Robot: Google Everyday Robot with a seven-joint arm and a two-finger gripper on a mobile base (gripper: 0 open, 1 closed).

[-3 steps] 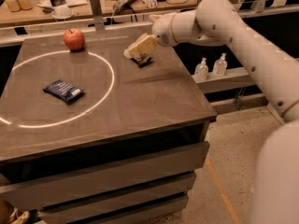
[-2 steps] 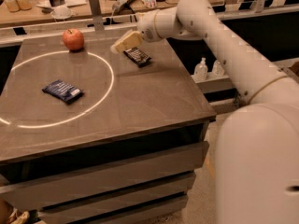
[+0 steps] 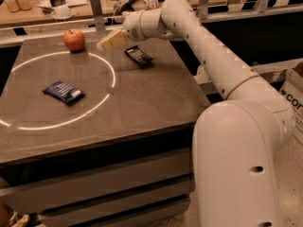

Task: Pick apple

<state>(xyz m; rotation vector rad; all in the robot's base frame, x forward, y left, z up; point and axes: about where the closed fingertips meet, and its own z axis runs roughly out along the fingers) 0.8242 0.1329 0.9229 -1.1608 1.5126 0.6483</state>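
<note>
The red-orange apple (image 3: pixel 74 39) sits upright at the far left of the grey table (image 3: pixel 142 103), just outside a bright ring of light. My gripper (image 3: pixel 108 42) is at the end of the white arm, above the table's far edge, a short way right of the apple and apart from it. It holds nothing that I can see.
A dark blue snack packet (image 3: pixel 64 91) lies inside the light ring. A dark packet (image 3: pixel 138 56) lies right of the gripper. A metal post (image 3: pixel 97 8) stands behind the apple. A cluttered workbench (image 3: pixel 57 4) runs along the back. A cardboard box (image 3: pixel 293 96) stands at the right.
The arm has swung left across the far edge of the table, carrying the gripper from above the dark packet to close beside the apple.
</note>
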